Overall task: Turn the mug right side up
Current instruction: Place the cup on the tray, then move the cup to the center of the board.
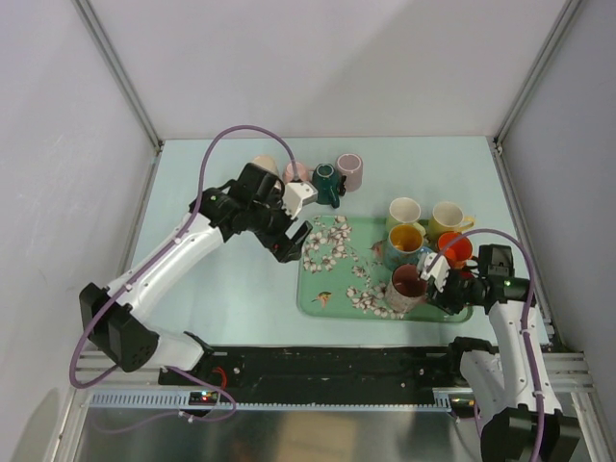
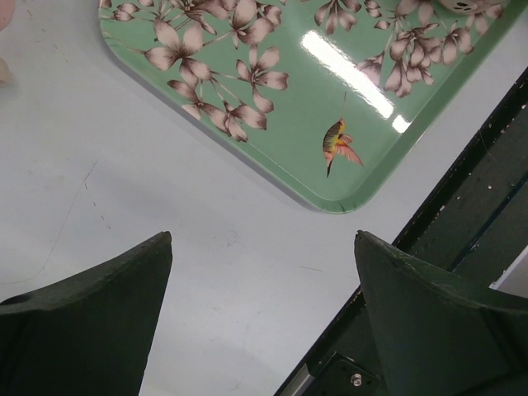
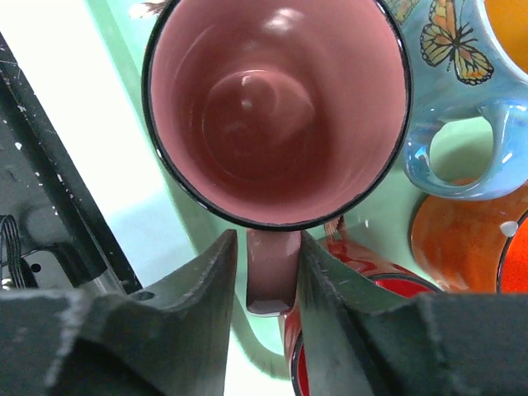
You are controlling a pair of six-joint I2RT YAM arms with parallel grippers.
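A mug with a dusty-pink inside and a black rim stands upright, mouth up, at the near right corner of the green floral tray. In the right wrist view the mug fills the top, and my right gripper is opening around its pink handle, one finger on each side. My right gripper sits just right of the mug. My left gripper is open and empty, over the table by the tray's left edge; in the left wrist view the left gripper hangs over bare table.
Upright mugs crowd the tray's right side: blue butterfly, orange-red, cream, yellow. Behind the tray stand a teal mug, a mauve mug and a pink mug. A black rail runs along the near edge.
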